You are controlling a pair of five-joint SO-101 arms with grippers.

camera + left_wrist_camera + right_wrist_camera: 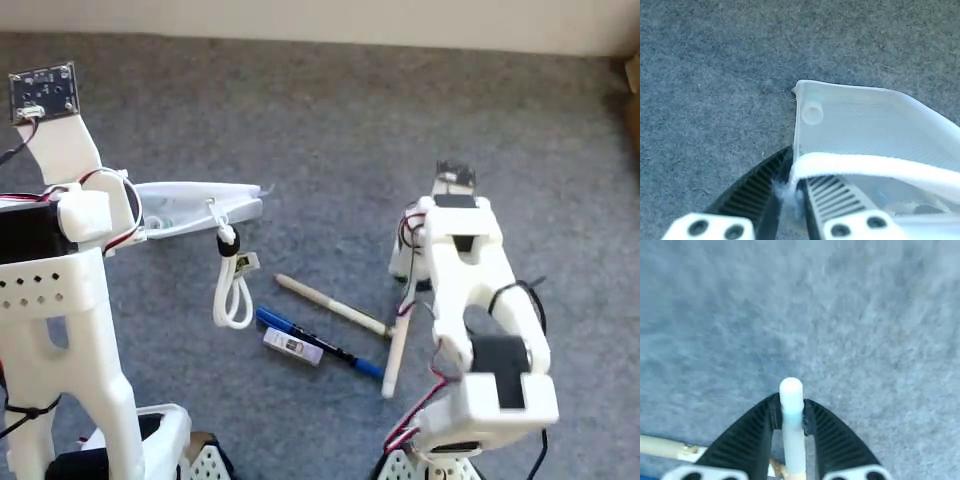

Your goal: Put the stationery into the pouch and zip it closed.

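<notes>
From above, a translucent white plastic pouch [190, 208] sits at the left of the grey counter [330, 120]. A beige pen [330, 303], a blue pen [322, 345] and a small white block [292, 346] lie mid-counter.

In the left wrist view, the left gripper [792, 165] is pinched tight on the pouch's edge.

In the right wrist view, the right gripper [790, 402] is clamped around a white pen [791, 390].

My high camera looks steeply down on the worktop [330, 110] from the robot's own side. The wrist cameras peer closely along the left end effector [795, 170] and right end effector [791, 401]. The left shares the pouch [865, 125] with the high view, the right the white pen [791, 387].
</notes>
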